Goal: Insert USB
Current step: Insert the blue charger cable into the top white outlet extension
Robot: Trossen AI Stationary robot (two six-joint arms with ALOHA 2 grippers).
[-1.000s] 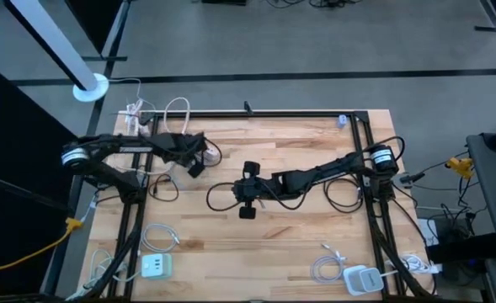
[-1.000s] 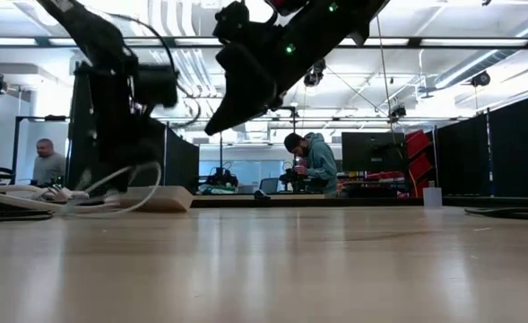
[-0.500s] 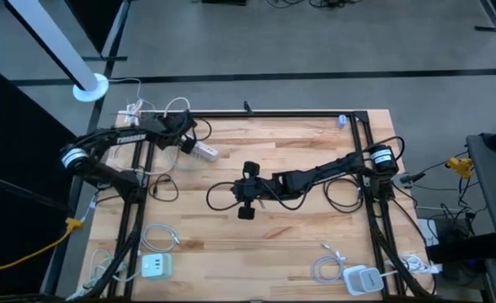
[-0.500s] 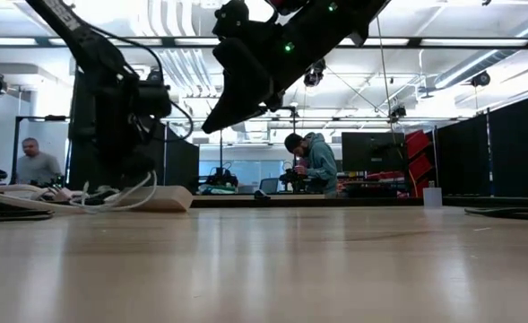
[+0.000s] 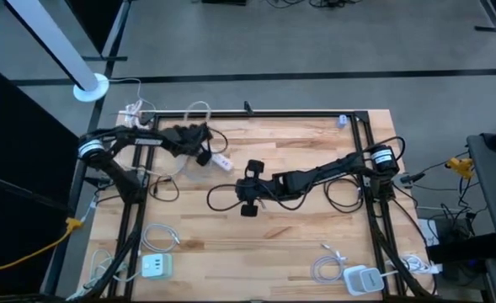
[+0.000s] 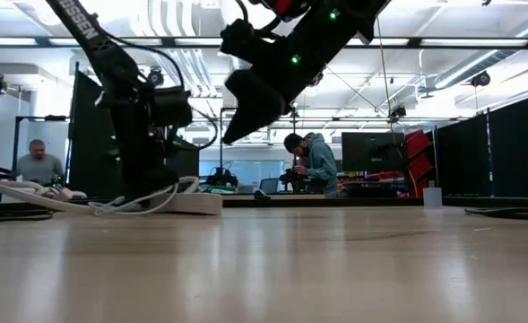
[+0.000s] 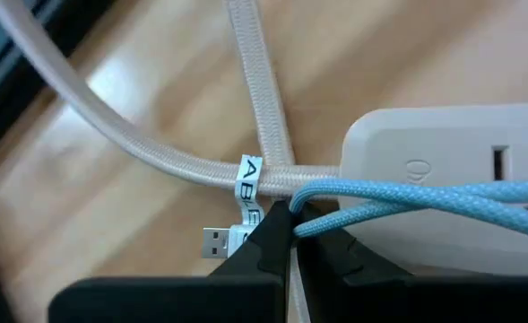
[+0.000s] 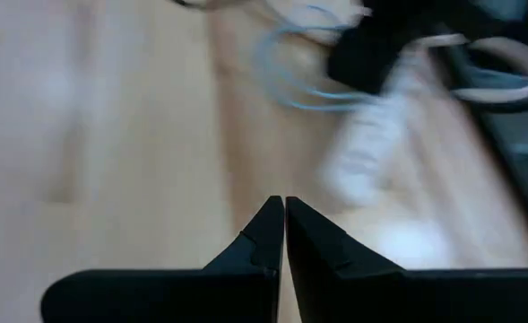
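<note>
We see the left tool point(image 7: 290, 235) low over the wooden counter point(image 5: 298, 244) toward eleven o'clock from the middle, its fingers pressed together and pinching a light blue cable point(image 7: 407, 199). That cable lies across a white power strip point(image 7: 443, 170), which rests on the counter just beside the tool, at about three o'clock from it in the high view point(image 5: 221, 162). A thick beige braided cord point(image 7: 255, 81) runs to the strip, with a small white label wrapped round it. A silver USB plug point(image 7: 213, 241) lies on the wood just beside the fingers, apart from the strip. The right tool point(image 8: 284, 224) hangs above the middle of the counter point(image 5: 248, 181), fingers pressed together on nothing. In the low view, two people are in the room behind.
</note>
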